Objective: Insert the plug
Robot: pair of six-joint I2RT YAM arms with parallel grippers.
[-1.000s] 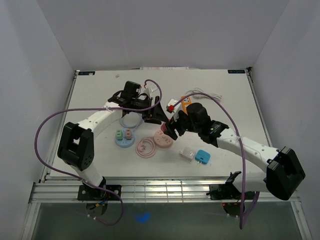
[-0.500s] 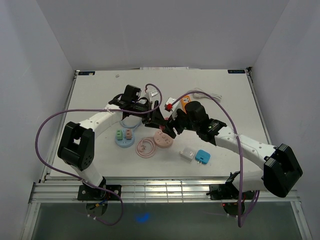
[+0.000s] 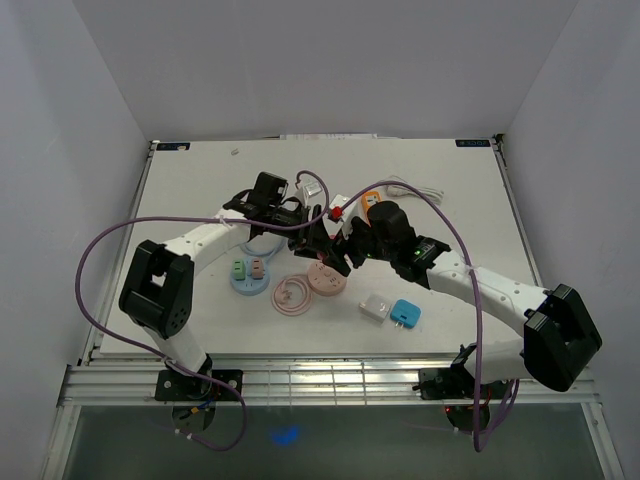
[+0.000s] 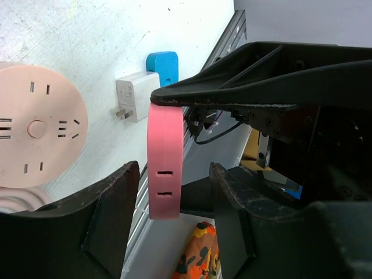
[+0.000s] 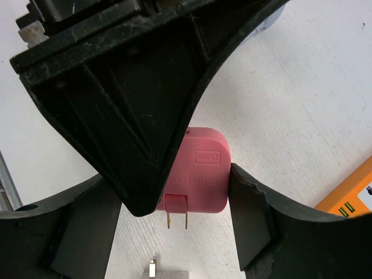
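A pink plug (image 5: 200,174) with two brass prongs (image 5: 177,220) pointing down hangs above the table, and my right gripper (image 5: 174,192) is shut on it. One of its fingers (image 5: 256,215) presses the plug's right edge. The other side is hidden behind a black finger (image 5: 128,104) of my left gripper. In the left wrist view the plug (image 4: 164,163) stands edge-on between the fingers of my left gripper (image 4: 174,173), which is open, with a gap on each side. A round pink socket (image 4: 35,125) lies on the table below. From above, both grippers (image 3: 335,250) meet over it.
A white charger (image 3: 376,308) and a blue adapter (image 3: 405,314) lie right of the round pink socket (image 3: 326,278). A pink coil (image 3: 292,296) and a blue round socket (image 3: 247,275) holding small plugs lie left. An orange power strip (image 3: 368,203) and white cable (image 3: 410,190) sit behind.
My left gripper has moved slightly beside the right gripper, and its fingers have narrowed around the plug. The right gripper has barely moved, still holding the plug.
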